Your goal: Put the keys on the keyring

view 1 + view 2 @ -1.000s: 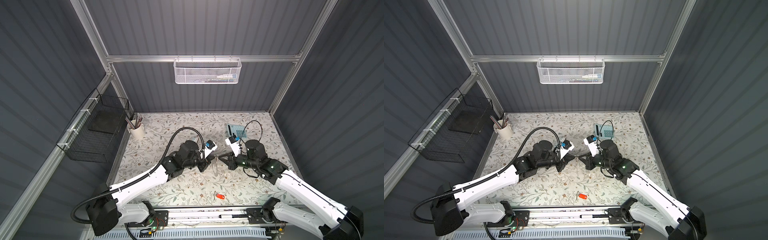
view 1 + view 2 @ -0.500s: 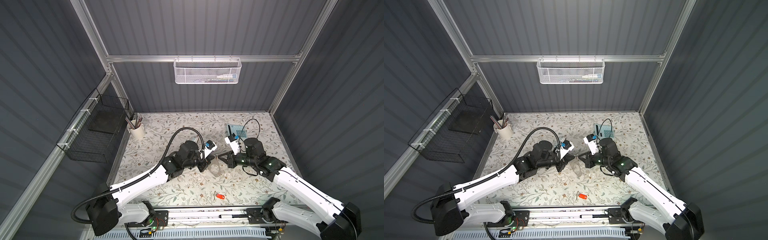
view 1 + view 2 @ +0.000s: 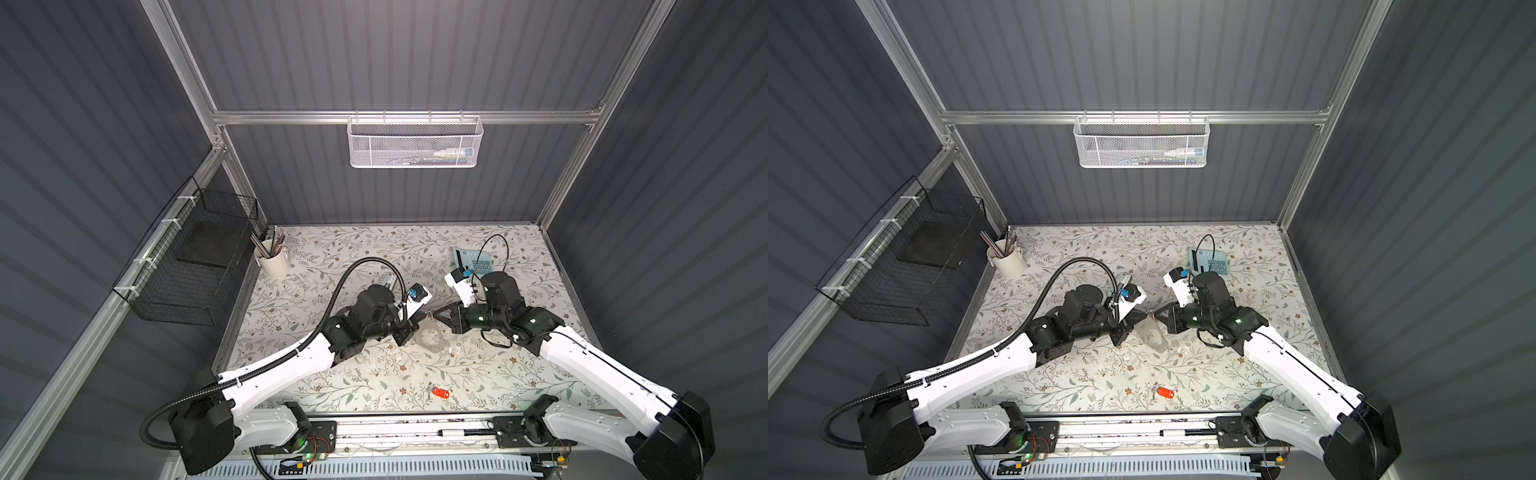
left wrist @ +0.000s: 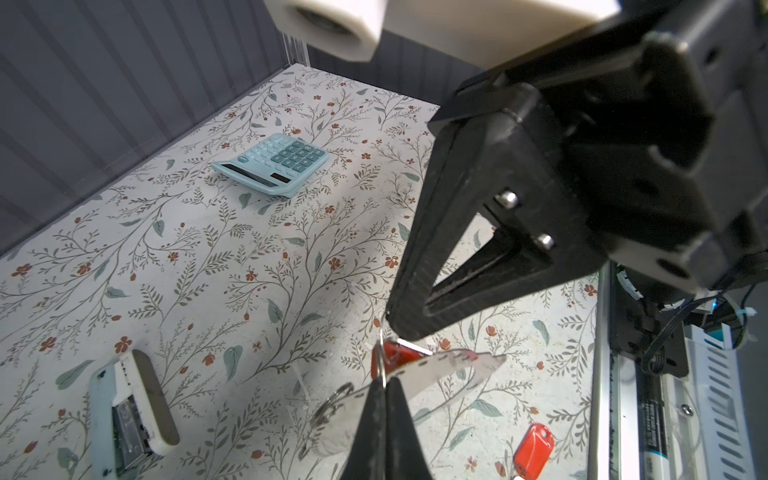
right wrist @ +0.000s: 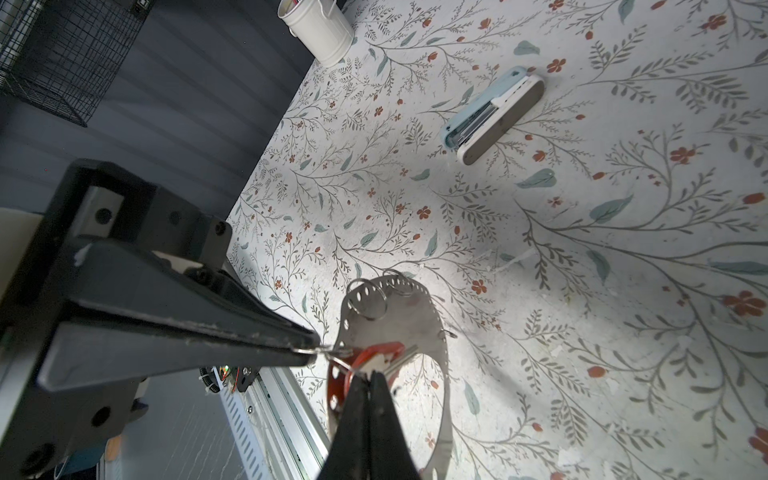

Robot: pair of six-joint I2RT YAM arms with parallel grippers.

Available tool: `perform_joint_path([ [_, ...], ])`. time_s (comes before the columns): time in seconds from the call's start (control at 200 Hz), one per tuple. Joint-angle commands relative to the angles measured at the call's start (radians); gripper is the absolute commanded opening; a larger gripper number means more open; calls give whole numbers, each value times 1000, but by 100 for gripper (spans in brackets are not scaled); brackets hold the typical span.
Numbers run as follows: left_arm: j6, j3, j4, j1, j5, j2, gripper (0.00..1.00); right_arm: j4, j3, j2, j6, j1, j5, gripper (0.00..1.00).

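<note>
Left end effector [image 4: 384, 390]: keyring [image 4: 449, 365]; right end effector [image 5: 370, 380]: key [image 5: 374, 352]

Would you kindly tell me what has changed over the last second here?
The keyring, hanging between the shut left gripper and the right gripper, which pinches a red key, turned from nearly edge-on to face-on; the right arm eased slightly inward. Both grips, the loose key and calculator stayed.

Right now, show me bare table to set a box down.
Bare: the back strip of the table between pencil cup and calculator, and the front edge left of the loose key. Crowded: the middle, where the left pincer on the keyring meets the right pincer on the other key.
</note>
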Motion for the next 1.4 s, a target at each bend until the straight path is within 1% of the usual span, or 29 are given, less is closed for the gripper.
perform_joint_path([
  [0.0, 30, -1, 101, 0, 11, -57, 0, -71, 13, 47, 4, -16, 45, 0],
  [0.085, 27, -7, 113, -3, -11, -60, 0, -78, 18, 57, 3, -16, 36, 0],
  [0.22, 20, -15, 142, -15, -97, -64, 0, -86, 19, 74, 2, -16, 18, 0],
  [0.465, 25, -27, 174, -25, -131, -79, 0, -89, 30, 98, 2, -24, -4, 0],
  [0.655, 39, -33, 190, -43, -195, -84, 0, -109, 30, 113, 9, -46, -53, 0],
  [0.84, 37, -38, 213, -48, -162, -77, 0, -102, 31, 125, 12, -72, -89, 0],
  [0.961, 36, -34, 203, -47, -154, -60, 0, -100, 23, 102, 16, -83, -96, 0],
  [1.131, 36, -39, 219, -48, -147, -41, 0, -30, -9, 25, 12, -105, -111, 0],
  [1.146, 36, -37, 220, -48, -145, -39, 0, -26, -11, -7, 12, -105, -113, 0],
  [1.206, 41, -34, 218, -47, -134, -30, 0, -15, -21, -45, 11, -104, -120, 0],
  [1.301, 48, -26, 210, -47, -124, -17, 0, 9, -34, -96, 8, -104, -149, 0],
  [1.396, 54, -25, 209, -47, -122, -16, 0, 26, -39, -119, 10, -105, -178, 0],
])
